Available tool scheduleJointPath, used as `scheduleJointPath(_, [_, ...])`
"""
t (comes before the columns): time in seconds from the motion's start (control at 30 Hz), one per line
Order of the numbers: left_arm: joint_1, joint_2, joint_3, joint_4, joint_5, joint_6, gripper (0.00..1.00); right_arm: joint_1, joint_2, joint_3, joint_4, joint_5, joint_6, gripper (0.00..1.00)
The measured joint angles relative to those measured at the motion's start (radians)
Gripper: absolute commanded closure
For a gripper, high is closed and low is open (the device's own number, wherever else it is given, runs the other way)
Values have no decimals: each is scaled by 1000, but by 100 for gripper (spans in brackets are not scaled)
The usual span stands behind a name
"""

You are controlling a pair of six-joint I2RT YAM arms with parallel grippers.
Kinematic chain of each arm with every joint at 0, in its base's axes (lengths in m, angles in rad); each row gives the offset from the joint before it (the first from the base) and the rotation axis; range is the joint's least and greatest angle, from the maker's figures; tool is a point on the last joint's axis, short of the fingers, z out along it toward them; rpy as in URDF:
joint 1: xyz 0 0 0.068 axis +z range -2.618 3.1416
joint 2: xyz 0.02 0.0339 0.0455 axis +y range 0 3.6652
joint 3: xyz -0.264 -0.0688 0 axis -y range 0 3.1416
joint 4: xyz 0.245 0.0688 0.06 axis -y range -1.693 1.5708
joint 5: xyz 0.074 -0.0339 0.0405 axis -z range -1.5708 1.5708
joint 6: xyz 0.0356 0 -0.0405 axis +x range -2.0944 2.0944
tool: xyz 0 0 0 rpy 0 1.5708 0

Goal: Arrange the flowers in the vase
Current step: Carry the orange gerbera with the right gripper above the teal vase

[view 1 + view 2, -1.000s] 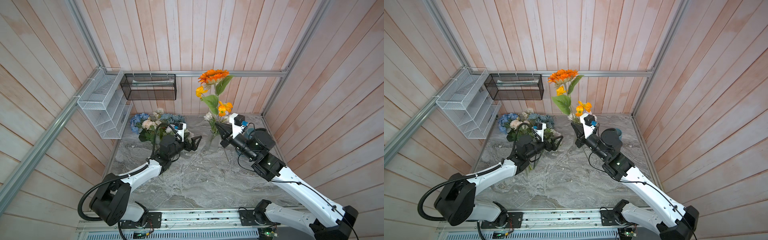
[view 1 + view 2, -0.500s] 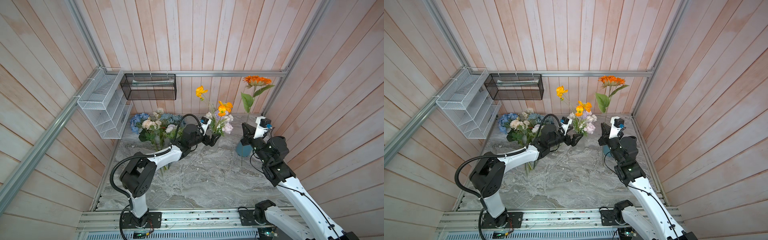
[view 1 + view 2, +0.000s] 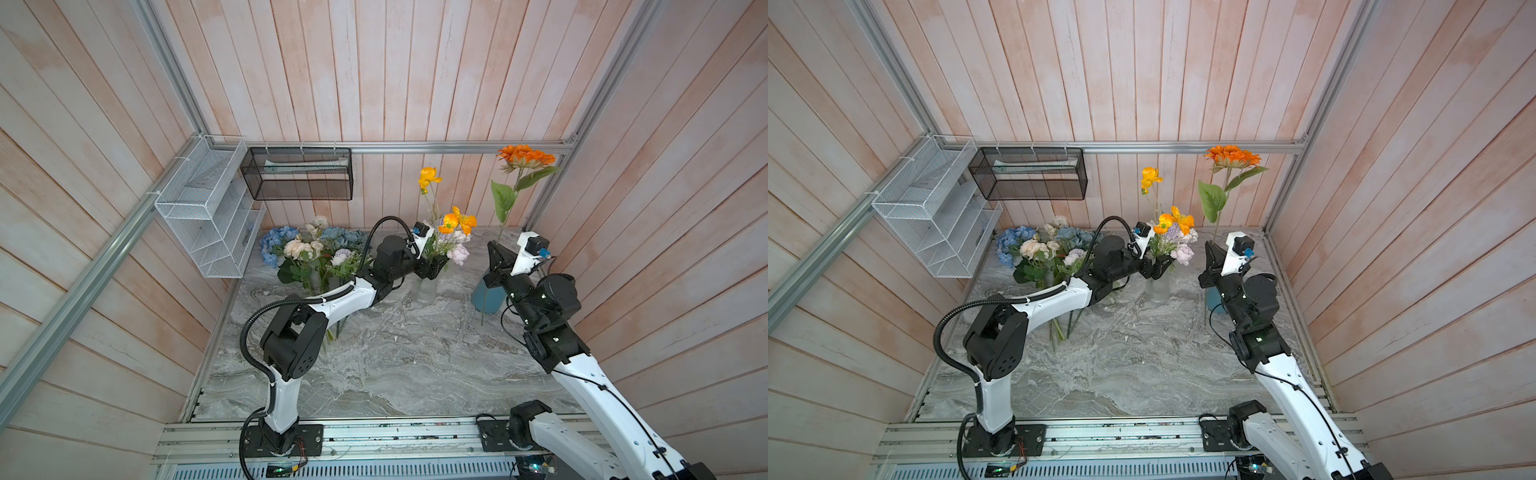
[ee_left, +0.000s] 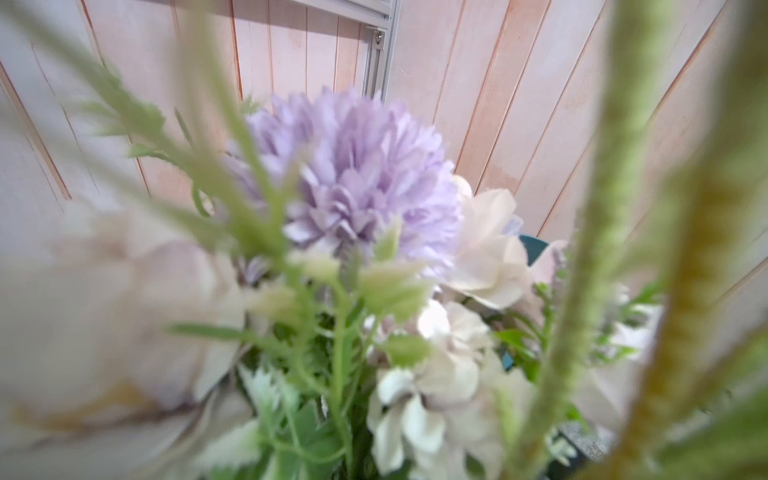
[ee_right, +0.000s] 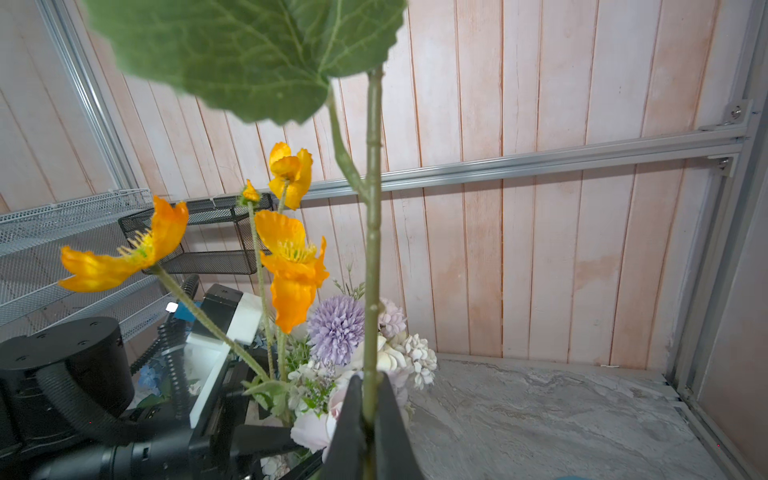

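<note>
Walls (image 3: 374,75): pale pink-white wood planks on three sides.
Rails (image 3: 457,146): aluminium, along the walls and corners.
Bench (image 3: 395,365): grey veined marble pattern.
Rack (image 3: 199,216): white wire, tiered, on the left wall.
Basket (image 3: 299,174): black mesh, hung from the back rail, beside the rack.
Track (image 3: 395,436): metal, along the front edge.
Light: even, soft.

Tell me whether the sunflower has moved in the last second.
Yes. The sunflower moved right, away from the black basket toward the right corner post.
</note>
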Motion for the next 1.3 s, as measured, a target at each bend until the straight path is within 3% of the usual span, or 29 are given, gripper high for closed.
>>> scheduleJointPath(0.5, [17, 10, 8, 43, -38, -26, 27, 0, 47, -29, 169, -29, 23, 100])
scheduleJointPath(1.3, [34, 10, 8, 108, -87, -113, 27, 0, 395, -14, 903, -201, 170, 100])
